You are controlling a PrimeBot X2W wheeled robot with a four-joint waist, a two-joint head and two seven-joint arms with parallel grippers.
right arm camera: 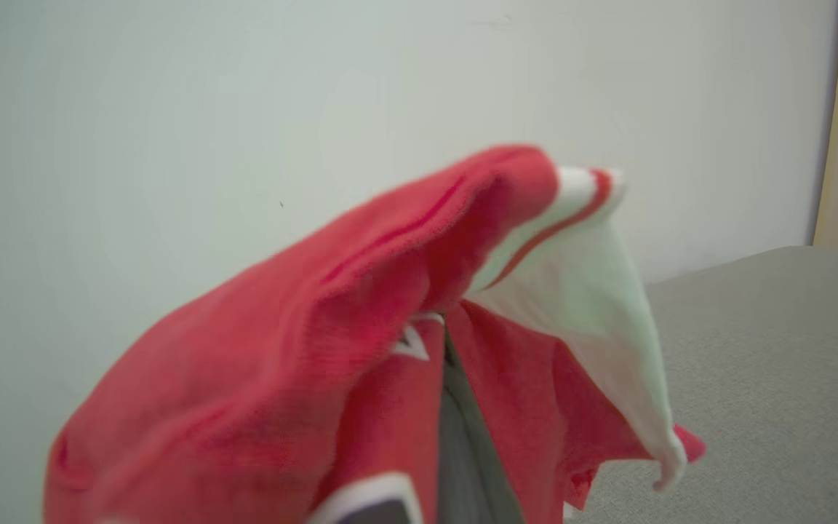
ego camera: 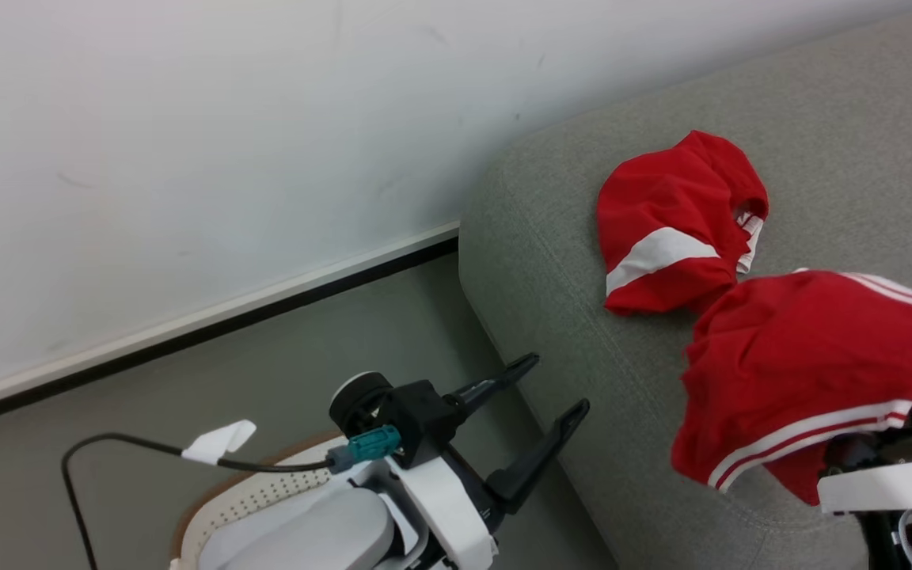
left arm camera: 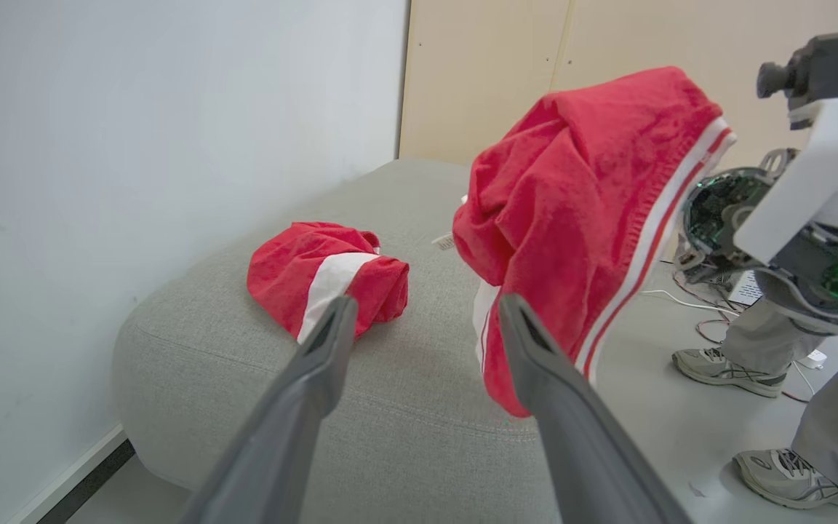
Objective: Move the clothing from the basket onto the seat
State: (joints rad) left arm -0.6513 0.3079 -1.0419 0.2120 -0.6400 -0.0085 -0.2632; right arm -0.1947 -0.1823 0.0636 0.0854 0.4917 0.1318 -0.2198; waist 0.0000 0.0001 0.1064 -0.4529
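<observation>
Held clothing: soft red sports garment (ego camera: 804,356), white-striped hem, at your lower right, hanging over the grey woven seat (ego camera: 567,301)
Right gripper (right arm camera: 457,429): clamped tight on it
Left gripper (ego camera: 559,384): jaws wide, empty

Woven matt seat (ego camera: 567,317), soft cloth clothing (ego camera: 804,348)

From the left gripper (ego camera: 559,383), the seat (ego camera: 551,261) rises close from twelve to four o'clock. The wall (ego camera: 187,119) stands at ten, with open floor (ego camera: 290,340) at nine. A crumpled red garment (ego camera: 674,229) lies at one o'clock, bare cushion around it. A hanging red garment (ego camera: 804,356) blocks three o'clock.
</observation>
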